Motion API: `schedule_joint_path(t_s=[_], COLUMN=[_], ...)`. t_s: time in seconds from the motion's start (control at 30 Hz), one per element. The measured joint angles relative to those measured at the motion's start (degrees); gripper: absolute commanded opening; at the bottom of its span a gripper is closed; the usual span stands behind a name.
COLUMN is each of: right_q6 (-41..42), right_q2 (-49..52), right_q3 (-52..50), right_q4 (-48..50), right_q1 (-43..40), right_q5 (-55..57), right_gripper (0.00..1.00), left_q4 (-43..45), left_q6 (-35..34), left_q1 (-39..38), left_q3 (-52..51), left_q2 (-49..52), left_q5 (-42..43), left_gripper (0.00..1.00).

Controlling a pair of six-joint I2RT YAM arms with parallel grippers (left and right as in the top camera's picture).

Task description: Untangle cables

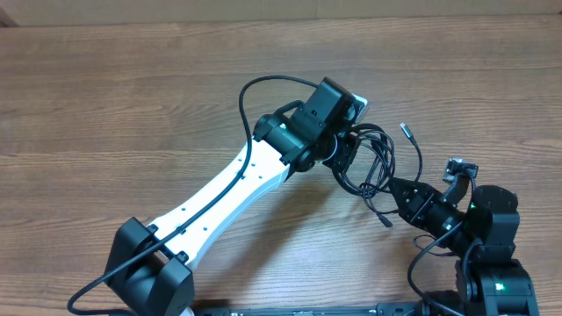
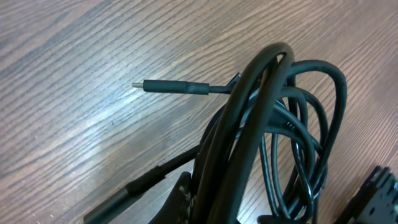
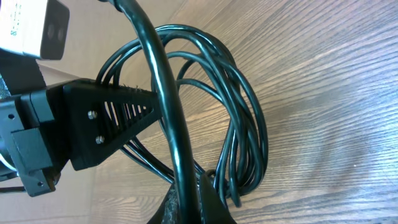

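My left gripper (image 1: 345, 156) and right gripper (image 1: 392, 186) each clamp the cables (image 3: 247, 102); pulling apart risks tightening loops or losing grip.

A white arm (image 1: 237, 180) reaches from the lower left across the wooden table (image 1: 105, 88). Its black left hand (image 1: 345, 156) sits on a tangled bundle of black cables (image 1: 379, 162). The dark right hand (image 1: 397, 189) meets the bundle from the lower right. One plug (image 1: 405, 128) sticks out above the bundle, and another plug (image 1: 386, 222) sticks out below it.
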Motion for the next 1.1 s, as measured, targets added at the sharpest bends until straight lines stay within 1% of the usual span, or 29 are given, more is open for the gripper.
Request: schedule_joint_path(t_s=[0.13, 0.3, 0.67, 0.9, 0.97, 1.0, 1.03, 1.07, 1.1], right_q6=[0.00, -0.02, -0.24, -1.29, -1.29, -1.25, -1.40, -1.42, -1.27], right_q2=[0.00, 0.00, 0.00, 0.15, 0.63, 1.03, 1.60, 2.10, 2.60], right_q3=[0.00, 0.00, 0.00, 0.00, 0.00, 0.00, 0.00, 0.00, 0.00], right_q4=[0.02, 0.11, 0.02, -2.01, -2.40, -2.58, -2.84, -2.86, -2.84], right_q1=[0.00, -0.02, -0.02, 0.00, -0.02, -0.02, 0.00, 0.00, 0.00], right_q5=[-0.20, -0.17, 0.15, 2.73, 3.39, 3.65, 3.89, 4.07, 4.37], right_gripper=[0.04, 0.04, 0.04, 0.05, 0.13, 0.20, 0.32, 0.48, 0.58], left_q4=[0.68, 4.04, 7.50, 10.12, 10.38, 10.54, 10.58, 10.62, 10.71], left_q6=[-2.97, -5.31, -5.44, -5.44, -5.44, -5.44, -5.44, -5.44, -5.46], left_q1=[0.00, -0.04, -3.65, -4.20, -4.20, -4.20, -4.20, -4.20, -4.20], left_q3=[0.00, 0.00, 0.00, 0.00, 0.00, 0.00, 0.00, 0.00, 0.00], left_q2=[0.00, 0.00, 0.00, 0.00, 0.00, 0.00, 0.00, 0.00, 0.00], left_q5=[0.57, 3.98, 7.17, 11.32, 11.98, 12.31, 12.55, 12.76, 12.96], left_gripper=[0.04, 0.04, 0.04, 0.04, 0.04, 0.04, 0.04, 0.04, 0.04])
